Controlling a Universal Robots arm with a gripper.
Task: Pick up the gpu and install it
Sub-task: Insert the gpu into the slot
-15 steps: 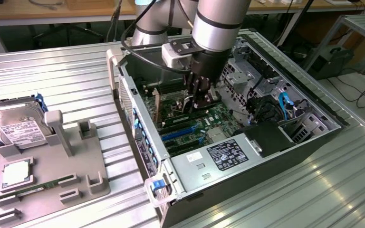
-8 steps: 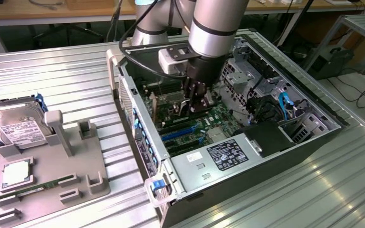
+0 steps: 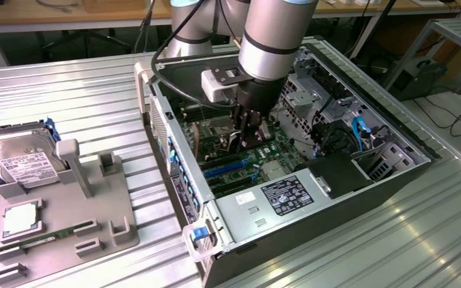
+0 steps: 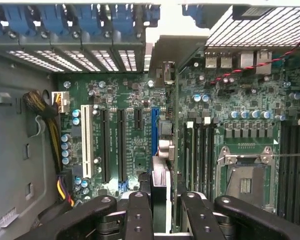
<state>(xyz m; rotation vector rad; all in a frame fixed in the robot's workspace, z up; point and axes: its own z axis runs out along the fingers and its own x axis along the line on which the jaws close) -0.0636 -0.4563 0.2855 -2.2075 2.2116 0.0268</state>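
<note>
My gripper (image 3: 242, 137) is down inside the open computer case (image 3: 184, 180), shut on the gpu (image 3: 234, 141). I hold the card upright, just above the motherboard (image 3: 251, 162). In the wrist view the gpu (image 4: 160, 175) shows edge-on between my two black fingers (image 4: 138, 205). It runs from my gripper (image 4: 162, 202) towards the rear slot openings (image 4: 114, 57). It hangs right beside the blue expansion slot (image 4: 154, 125). Whether its edge touches the slot I cannot tell.
Black and white slots (image 4: 104, 145) lie beside the blue one, with the CPU socket (image 4: 245, 175) and memory slots (image 4: 200, 150) on the other side. A power supply (image 3: 290, 193) and cables (image 3: 357, 135) crowd the case. At the exterior view's left, a grey fixture (image 3: 114, 231) holds a hard drive (image 3: 18, 161) and a memory stick (image 3: 46, 237).
</note>
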